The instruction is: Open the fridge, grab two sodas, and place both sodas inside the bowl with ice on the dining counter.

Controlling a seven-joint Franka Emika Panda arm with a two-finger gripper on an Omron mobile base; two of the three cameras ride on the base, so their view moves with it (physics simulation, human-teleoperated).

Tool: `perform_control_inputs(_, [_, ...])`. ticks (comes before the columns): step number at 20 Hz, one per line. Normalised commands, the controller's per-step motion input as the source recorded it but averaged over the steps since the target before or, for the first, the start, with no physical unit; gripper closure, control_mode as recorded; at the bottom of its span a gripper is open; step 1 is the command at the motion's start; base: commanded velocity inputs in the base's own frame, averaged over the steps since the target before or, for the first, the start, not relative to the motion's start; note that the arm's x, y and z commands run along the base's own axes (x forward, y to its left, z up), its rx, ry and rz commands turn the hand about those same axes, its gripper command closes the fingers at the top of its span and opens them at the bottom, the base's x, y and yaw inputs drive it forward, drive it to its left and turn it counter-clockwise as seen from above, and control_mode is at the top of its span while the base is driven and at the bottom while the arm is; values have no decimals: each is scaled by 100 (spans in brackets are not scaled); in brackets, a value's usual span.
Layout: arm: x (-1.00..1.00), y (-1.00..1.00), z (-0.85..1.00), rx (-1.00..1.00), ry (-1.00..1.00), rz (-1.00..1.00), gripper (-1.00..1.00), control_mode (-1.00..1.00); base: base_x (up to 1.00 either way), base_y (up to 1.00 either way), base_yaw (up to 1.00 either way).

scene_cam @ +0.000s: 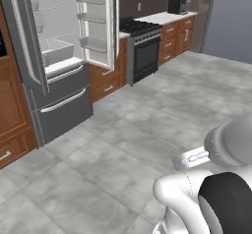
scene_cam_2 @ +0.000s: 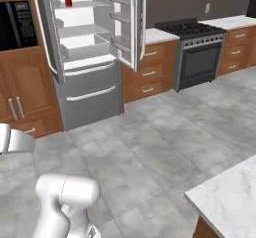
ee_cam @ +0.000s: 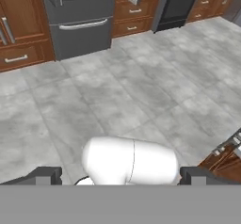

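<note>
Nearest, the gripper points down at the grey tiled floor, its two dark fingertips set far apart at the lower edge of the hand view; the jaws stand wide open and hold nothing. A corner of the white marble dining counter enters at the lower right of the right base view; the bowl cannot be seen from here. Across a broad stretch of floor, well apart from the arm, stands the fridge, both upper doors swung open, both lower drawers closed. One red soda sits upright on the top shelf, toward its left end; a second can cannot be made out. Judged step: approach to the fridge. Good practice is to drive square to the opening, between the doors, raise the hand to shelf level, and keep the jaws wide until they straddle the can
</note>
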Motion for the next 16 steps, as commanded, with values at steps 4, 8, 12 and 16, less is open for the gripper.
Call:
perform_control_inputs(4, [0, 0, 0, 0, 0, 0, -100, 100, 100, 50, 0])
perform_control_inputs(8, [0, 0, 0, 0, 0, 0, -100, 100, 100, 37, 0])
perform_control_inputs(12, [0, 0, 0, 0, 0, 0, -100, 100, 100, 15, 6])
perform_control_inputs(16, [0, 0, 0, 0, 0, 0, -100, 100, 100, -4, 24])
